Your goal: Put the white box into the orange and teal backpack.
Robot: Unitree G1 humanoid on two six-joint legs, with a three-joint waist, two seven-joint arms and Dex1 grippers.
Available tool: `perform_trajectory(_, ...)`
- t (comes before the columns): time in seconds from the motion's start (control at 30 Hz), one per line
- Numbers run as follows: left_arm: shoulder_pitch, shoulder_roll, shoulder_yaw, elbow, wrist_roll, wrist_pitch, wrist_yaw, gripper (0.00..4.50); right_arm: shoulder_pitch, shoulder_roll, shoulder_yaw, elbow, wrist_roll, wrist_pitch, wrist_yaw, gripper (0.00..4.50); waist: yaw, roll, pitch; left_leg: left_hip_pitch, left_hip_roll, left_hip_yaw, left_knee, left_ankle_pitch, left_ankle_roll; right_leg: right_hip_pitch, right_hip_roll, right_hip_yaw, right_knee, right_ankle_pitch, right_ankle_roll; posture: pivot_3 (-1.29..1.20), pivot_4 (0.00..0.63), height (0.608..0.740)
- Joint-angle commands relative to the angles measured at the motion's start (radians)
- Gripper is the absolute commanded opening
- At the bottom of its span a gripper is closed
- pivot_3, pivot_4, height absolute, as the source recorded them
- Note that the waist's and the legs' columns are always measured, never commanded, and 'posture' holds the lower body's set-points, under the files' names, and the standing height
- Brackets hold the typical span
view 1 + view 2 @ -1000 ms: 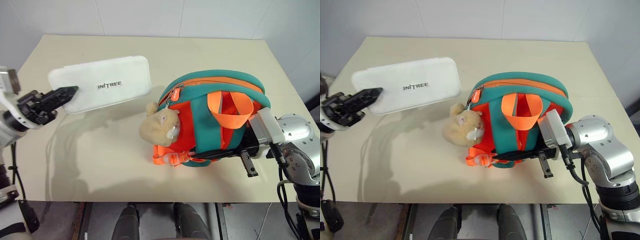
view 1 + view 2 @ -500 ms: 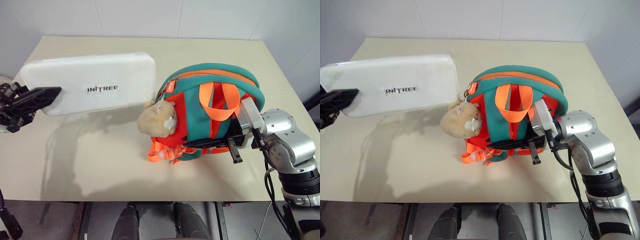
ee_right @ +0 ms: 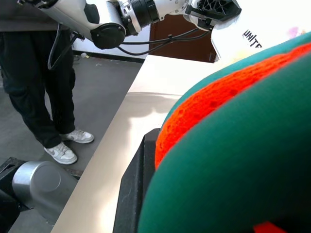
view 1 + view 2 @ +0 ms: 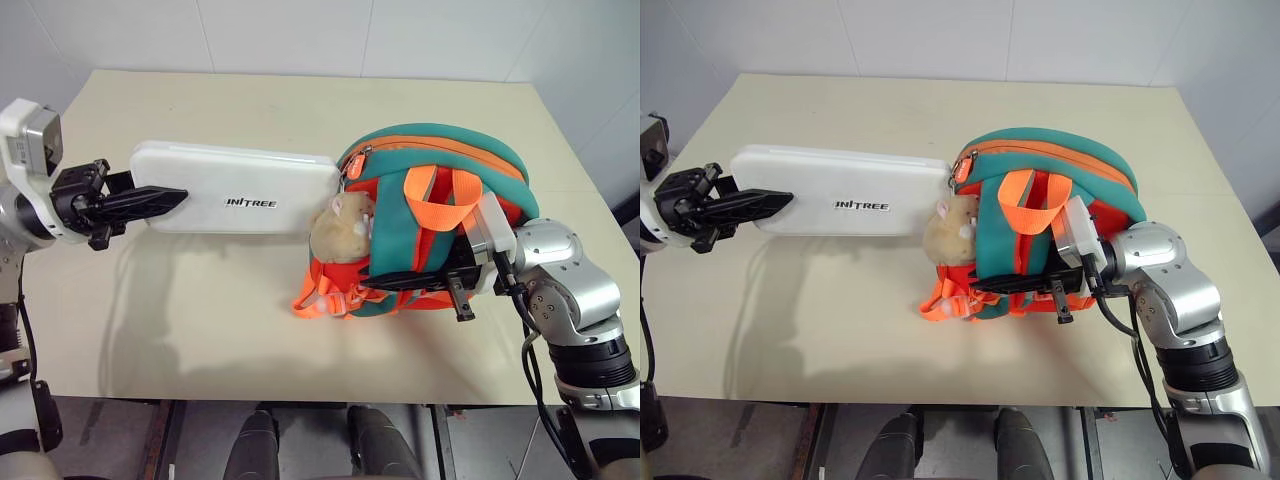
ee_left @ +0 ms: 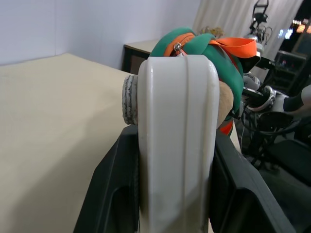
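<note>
The white box, marked UNITREE, hangs level above the table with my left gripper shut on its left end. In the left wrist view the box sits edge-on between both black fingers. Its far end meets the zipper at the top left of the orange and teal backpack, just above the tan hamster charm. The backpack stands upright on the table, and my right gripper is shut on its lower front. In the right wrist view, teal and orange fabric presses against the finger.
The beige table spreads wide to the left and in front of the backpack, with white walls behind it. A person's legs stand on the floor beside the table, as the right wrist view shows.
My left gripper has carried the white box to the right and turned it, so its end now touches the backpack's top. The backpack has been shifted slightly toward the back of the table.
</note>
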Motion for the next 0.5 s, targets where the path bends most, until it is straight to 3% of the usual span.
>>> perform_trajectory(0.03, -0.082, 0.004, -0.035, 0.021, 0.031, -0.045, -0.054, 1.32, 0.03, -0.013, -0.034, -0.065, 0.032, -0.016, 0.004, 0.0, 0.003, 0.0, 0.0, 0.0, 0.0, 0.0, 0.001, 0.0, 0.0, 0.0, 0.0, 0.0, 0.0, 0.0, 0.0, 0.0, 0.15, 0.74)
perform_trajectory(0.5, -0.271, 0.024, -0.071, 0.129, 0.123, -0.095, -0.123, 1.32, 0.095, -0.033, -0.036, -0.074, 0.029, -0.122, 0.103, 0.0, 0.011, 0.0, 0.0, 0.0, 0.0, 0.0, 0.007, 0.0, 0.0, 0.0, 0.001, 0.0, 0.007, 0.0, 0.001, 0.0, 0.15, 0.74)
